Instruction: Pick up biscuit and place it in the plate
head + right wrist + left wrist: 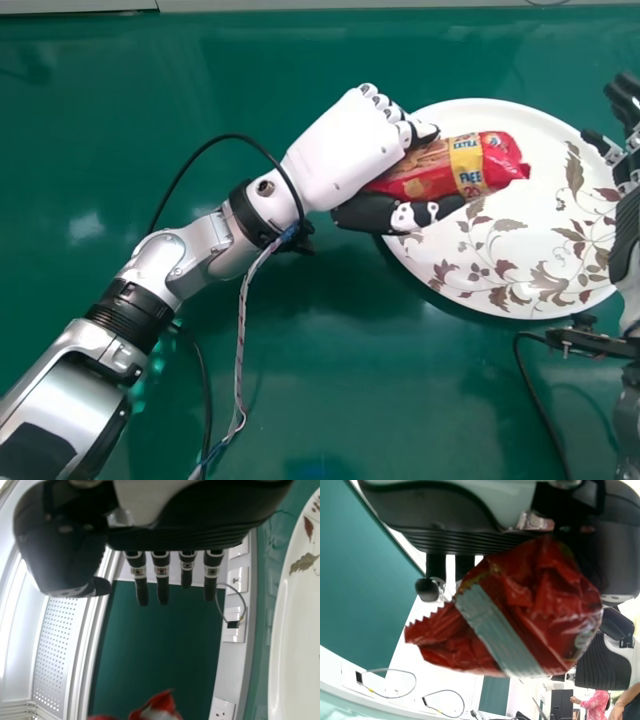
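Your left hand (345, 145) has the biscuit packet (468, 168) held between fingers and thumb, at the left side of the plate (540, 190). The packet's free end points inward over the plate, while the end in your grip lies about above its left rim. You can't tell from here whether the packet touches the plate or hangs above it.

This looks like the placing step, with only a little inward travel, the lowering and the release left. Let go here and the packet could land across the rim and tip back onto the tabletop (330, 380), since its gripped end is so far out. Lower too hard and your thumb, near that same rim, may press it down and tilt or slide the plate. The wrapper is slick and crumpled, so a loosening grip could let the packet swivel, or it may cling to one finger as you open.

Your right hand (625, 230) is open at the plate's right edge; drifting inward, it could nudge the plate.
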Motion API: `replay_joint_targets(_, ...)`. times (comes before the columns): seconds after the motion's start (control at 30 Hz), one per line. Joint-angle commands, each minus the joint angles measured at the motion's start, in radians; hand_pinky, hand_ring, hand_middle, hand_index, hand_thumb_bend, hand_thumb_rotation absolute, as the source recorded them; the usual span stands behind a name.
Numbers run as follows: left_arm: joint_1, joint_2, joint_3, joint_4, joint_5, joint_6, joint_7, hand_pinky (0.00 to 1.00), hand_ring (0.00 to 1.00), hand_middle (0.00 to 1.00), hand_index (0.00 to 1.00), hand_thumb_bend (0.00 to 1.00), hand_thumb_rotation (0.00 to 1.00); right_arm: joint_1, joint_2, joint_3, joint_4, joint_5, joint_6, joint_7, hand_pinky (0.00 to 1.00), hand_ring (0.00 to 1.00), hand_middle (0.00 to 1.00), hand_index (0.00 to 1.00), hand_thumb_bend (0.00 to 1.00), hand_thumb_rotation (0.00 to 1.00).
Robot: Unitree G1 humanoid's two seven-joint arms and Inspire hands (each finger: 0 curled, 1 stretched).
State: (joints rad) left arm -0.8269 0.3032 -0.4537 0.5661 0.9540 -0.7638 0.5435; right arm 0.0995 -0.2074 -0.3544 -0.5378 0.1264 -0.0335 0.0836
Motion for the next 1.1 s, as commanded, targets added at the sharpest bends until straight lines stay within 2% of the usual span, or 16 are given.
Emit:
replay_joint_targets(0.0,-0.018,-0.03,-0.009,0.0,-0.046,0.029,-0.063,0.07,0.37,0.41,0.44,0.36,0.0,0.009,-0.002,-0.01,-0.008,0.012,0.001,-0.003,0.86,0.9,0.91,0.89,0.37,0.41)
replay_joint_targets(0.03,-0.028,-0.04,-0.009,0.005,-0.055,0.039,-0.087,0.09,0.4,0.44,0.46,0.43,0.0,0.008,-0.002,-0.009,-0.01,0.01,0.003,-0.004,0.85,0.9,0.91,0.89,0.36,0.41)
replay_joint_targets(0.1,-0.057,-0.06,-0.012,0.035,-0.063,0.045,-0.103,0.13,0.43,0.47,0.48,0.48,0.0,0.007,-0.001,-0.007,-0.011,0.01,0.005,-0.005,0.85,0.89,0.9,0.89,0.36,0.42)
replay_joint_targets(0.23,-0.117,-0.111,-0.019,0.12,-0.072,0.085,-0.134,0.17,0.43,0.46,0.49,0.49,0.0,0.003,-0.002,-0.006,-0.007,0.001,-0.003,-0.008,0.86,0.9,0.9,0.89,0.35,0.4)
replay_joint_targets(0.43,-0.213,-0.172,-0.045,0.272,-0.069,0.137,-0.12,0.19,0.43,0.46,0.49,0.49,0.0,0.0,0.0,-0.007,-0.01,0.001,-0.004,-0.011,0.86,0.9,0.91,0.89,0.36,0.41)
replay_joint_targets(0.6,-0.275,-0.216,-0.055,0.37,-0.099,0.176,-0.182,0.21,0.41,0.44,0.51,0.49,0.0,-0.001,0.023,-0.013,-0.017,0.01,-0.019,-0.035,0.84,0.88,0.89,0.87,0.37,0.36)
replay_joint_targets(0.63,-0.286,-0.222,-0.058,0.386,-0.102,0.181,-0.191,0.21,0.41,0.45,0.5,0.49,0.0,0.004,0.025,-0.016,-0.027,0.013,-0.019,-0.038,0.82,0.87,0.88,0.87,0.39,0.37)
replay_joint_targets(0.7,-0.301,-0.228,-0.065,0.408,-0.098,0.186,-0.189,0.22,0.42,0.44,0.5,0.49,0.0,0.017,0.029,-0.023,-0.045,0.016,-0.03,-0.043,0.84,0.89,0.9,0.89,0.38,0.42)
replay_joint_targets(0.73,-0.307,-0.23,-0.07,0.417,-0.094,0.185,-0.182,0.2,0.41,0.44,0.5,0.49,0.0,0.022,0.033,-0.03,-0.051,0.014,-0.046,-0.048,0.87,0.91,0.91,0.9,0.34,0.46)
replay_joint_targets(0.8,-0.318,-0.229,-0.081,0.432,-0.087,0.184,-0.173,0.18,0.41,0.44,0.5,0.49,0.0,0.032,0.043,-0.044,-0.072,0.012,-0.075,-0.06,0.85,0.9,0.91,0.9,0.31,0.44)
replay_joint_targets(0.83,-0.322,-0.229,-0.086,0.44,-0.088,0.184,-0.175,0.17,0.4,0.44,0.5,0.49,0.0,0.041,0.052,-0.053,-0.096,0.012,-0.069,-0.073,0.85,0.91,0.92,0.91,0.3,0.49)
replay_joint_targets(0.97,-0.327,-0.227,-0.097,0.461,-0.091,0.179,-0.17,0.17,0.41,0.44,0.5,0.49,0.0,0.075,0.063,-0.078,-0.161,-0.003,-0.03,-0.106,0.78,0.87,0.89,0.87,0.34,0.54)
replay_joint_targets(1.07,-0.329,-0.223,-0.104,0.471,-0.092,0.17,-0.167,0.2,0.41,0.44,0.51,0.49,0.0,0.089,0.065,-0.082,-0.178,0.006,-0.009,-0.114,0.74,0.85,0.87,0.85,0.41,0.53)
